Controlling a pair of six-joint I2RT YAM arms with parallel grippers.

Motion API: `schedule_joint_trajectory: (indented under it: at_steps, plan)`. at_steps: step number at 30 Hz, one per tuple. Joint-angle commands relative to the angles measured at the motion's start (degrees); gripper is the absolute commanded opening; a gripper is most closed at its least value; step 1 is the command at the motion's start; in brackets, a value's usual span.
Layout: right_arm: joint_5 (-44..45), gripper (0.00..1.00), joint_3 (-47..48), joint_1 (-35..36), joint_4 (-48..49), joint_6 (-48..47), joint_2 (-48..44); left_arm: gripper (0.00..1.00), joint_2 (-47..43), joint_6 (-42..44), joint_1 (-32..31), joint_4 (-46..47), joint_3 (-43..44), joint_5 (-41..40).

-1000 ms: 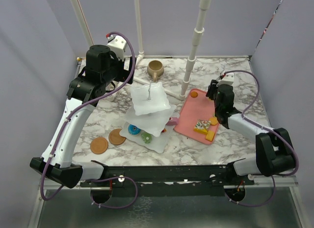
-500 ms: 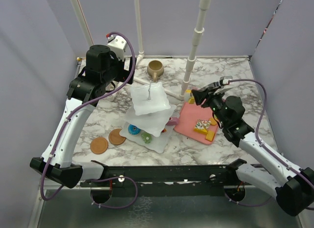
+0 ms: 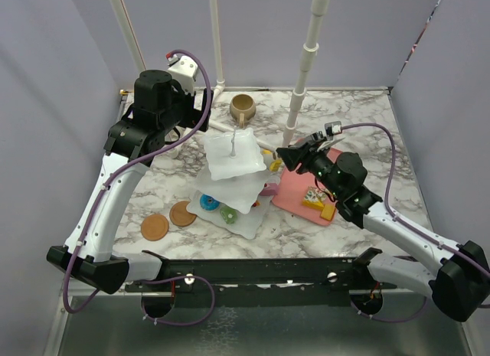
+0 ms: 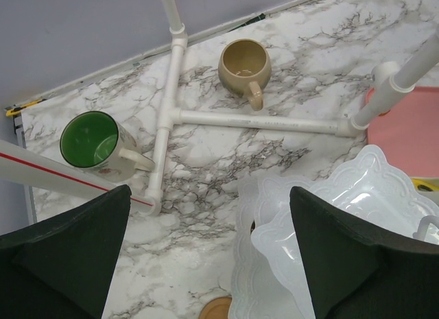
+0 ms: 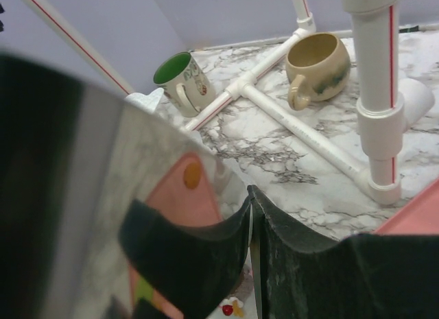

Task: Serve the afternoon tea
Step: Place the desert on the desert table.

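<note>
Your right claw (image 3: 289, 155), pinching the metal tongs (image 5: 116, 168), is swinging off the pink tray (image 3: 295, 189) toward the stand (image 3: 233, 161) ahead of it, so a pastry delivery is probably starting.

Table (image 3: 360, 115): white marble, grey veining.
Three-tier stand (image 3: 230, 158): milky white, plain.
Tan mug (image 4: 241, 65): tan inside and out.
Green-lined mug (image 4: 92, 142): bright green inside, cream outside with a small coloured print.
Tray (image 3: 295, 186): flat pink. On it are a yellow slice (image 3: 328, 211) and a sprinkled piece (image 3: 313, 194) with multicolour flecks.
Bottom plate: 1 blue donut (image 3: 207, 201), 1 green donut (image 3: 228, 214).
2 discs (image 3: 155, 227) on the marble: brown.
Pipes (image 5: 376, 51): white, thin red stripe.
Cables (image 3: 207, 96): purple.
</note>
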Motion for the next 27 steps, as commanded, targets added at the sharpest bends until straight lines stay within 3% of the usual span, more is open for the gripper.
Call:
schedule_joint_trajectory:
  at_steps: [1, 17, 27]
  plan:
    - [-2.9, 0.33, -0.8, 0.9, 7.8, 3.5, 1.3, 0.99, -0.4, 0.3, 0.4, -0.1, 1.7, 1.6]
    - [-4.4, 0.41, -4.3, 2.3, 19.6, 7.2, 8.8, 0.99, -0.1, 0.2, 0.4, -0.3, 2.8, 2.3]
    - [-5.2, 0.59, -5.2, 2.5, 20.1, 4.8, 8.2, 0.99, 0.1, -0.2, 0.4, -0.4, 3.1, 2.5]
